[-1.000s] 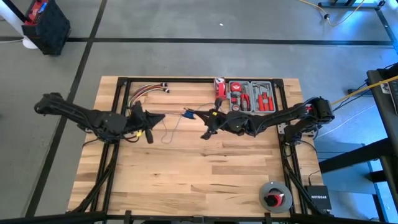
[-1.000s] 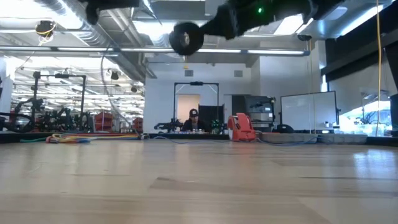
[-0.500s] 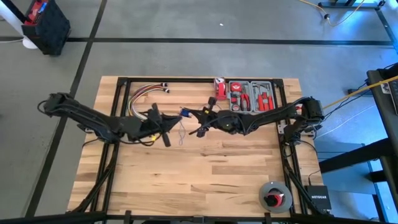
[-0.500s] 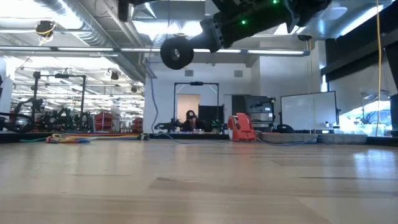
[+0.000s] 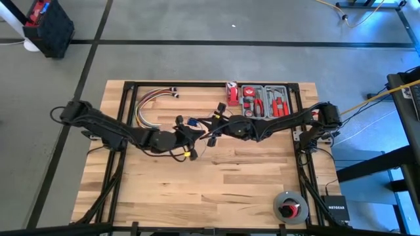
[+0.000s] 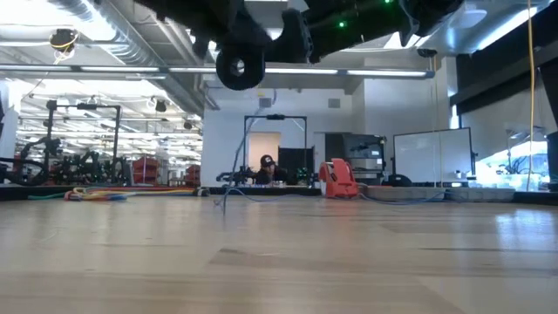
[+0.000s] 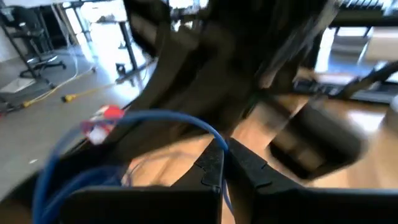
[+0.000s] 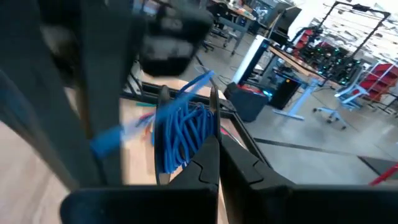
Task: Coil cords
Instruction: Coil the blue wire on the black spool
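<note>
The blue cord is partly wound into a small coil that hangs above the table's middle, toward the far side. My right gripper is shut on this coil and comes in from the table's right. My left gripper is shut on a loose stretch of the same cord and sits close beside the right one. In the low view a thin strand drops from the grippers to the tabletop. My left gripper pinches a single strand of the blue cord between its two fingers. The fingers lie nearly level, coming from the table's left. From the pinch the cord arcs away in a slack loop, clear of the table. My right gripper pinches the wound coil at its side between its two fingers, taking several turns at once. The fingers lie nearly level, coming from the table's right. The coil stands lifted clear of the table, with one loose end sticking out.
A bundle of coloured wires lies at the far left. A grey case of red tools and a small red object sit at the far edge. A round spool stands near right. The table's near half is bare wood.
My left gripper has travelled toward the table's right, sinking a little and rolling, until it sits right beside the right gripper. The slack cord between them has bunched up and now hangs down to the table. My right gripper shifted slightly leftward early, then held still.
</note>
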Controlling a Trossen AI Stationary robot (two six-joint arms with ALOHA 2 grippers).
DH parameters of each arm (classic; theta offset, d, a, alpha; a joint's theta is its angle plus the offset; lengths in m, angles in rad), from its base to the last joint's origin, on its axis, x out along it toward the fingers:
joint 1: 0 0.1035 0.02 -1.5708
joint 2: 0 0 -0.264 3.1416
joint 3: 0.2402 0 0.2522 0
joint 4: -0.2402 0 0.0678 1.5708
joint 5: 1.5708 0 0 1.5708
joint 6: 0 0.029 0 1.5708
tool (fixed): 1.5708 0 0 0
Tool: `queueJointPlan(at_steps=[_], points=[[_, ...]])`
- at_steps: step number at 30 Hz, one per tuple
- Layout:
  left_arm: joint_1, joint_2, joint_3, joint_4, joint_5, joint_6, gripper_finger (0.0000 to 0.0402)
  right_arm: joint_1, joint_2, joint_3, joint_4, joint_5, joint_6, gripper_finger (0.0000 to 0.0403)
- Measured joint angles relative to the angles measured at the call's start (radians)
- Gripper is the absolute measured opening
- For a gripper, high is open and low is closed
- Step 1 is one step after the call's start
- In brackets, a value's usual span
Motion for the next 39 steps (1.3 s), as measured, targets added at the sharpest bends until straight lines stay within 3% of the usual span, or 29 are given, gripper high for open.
queueJointPlan(at_steps=[9,20,30,39], points=[[0.017,0.013,0.000,-0.079,-0.006,-0.066,0.0000,0.001,-0.011,0.001,0.055,-0.102,0.076,0.0002],[0.027,0.080,-0.001,-0.091,-0.002,-0.097,0.0000,0.004,-0.030,0.016,0.055,-0.118,0.116,0.0002],[0.025,0.077,0.003,-0.275,-0.062,-0.131,0.0000,0.030,-0.140,0.012,-0.069,-0.125,0.123,0.0002],[0.020,0.075,0.005,-0.255,-0.063,-0.129,0.0000,0.029,-0.218,0.020,-0.101,-0.127,0.090,0.0002]])
